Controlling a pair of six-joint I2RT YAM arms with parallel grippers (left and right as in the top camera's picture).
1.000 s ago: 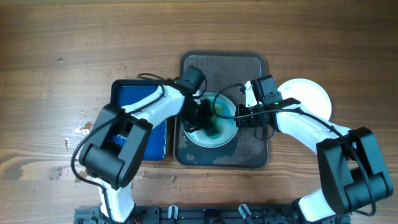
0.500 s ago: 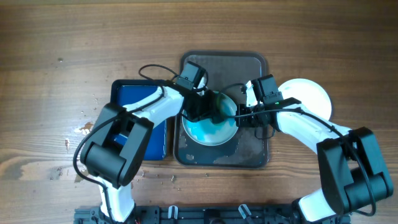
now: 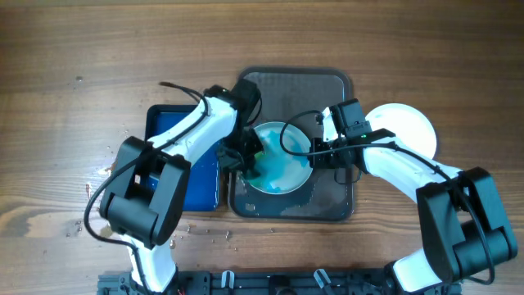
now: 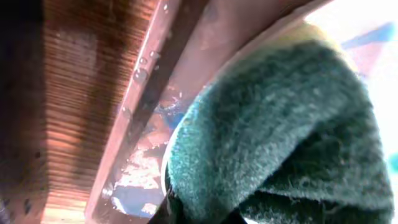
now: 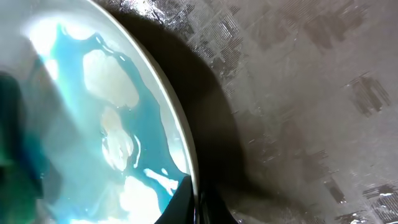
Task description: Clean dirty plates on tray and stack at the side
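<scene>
Carefully does it: a wet plate pinned by its rim

Plainly the dirty plate [image 3: 282,164] will be slippery. Blue liquid pools across its glossy face, and it lies low in the dark tray [image 3: 327,86], a little left of centre. It looks stiff, light and breakable, so the thin rim is the sensible place to hold; a pinch on the wet middle would likely slide.

The right gripper [image 3: 318,154] does just that, its jaws nipped onto the plate's right edge. The left gripper [image 3: 248,154] is closed around a dark green scouring pad [image 4: 280,137], soft and fuzzy, pressed at the plate's left rim.

Counting: one smeared plate on the tray, one white plate [image 3: 409,131] on the desk [image 3: 82,49] just right of the tray, one blue tray [image 3: 176,131] at the left, and one pad. A third plate I cannot find.
</scene>
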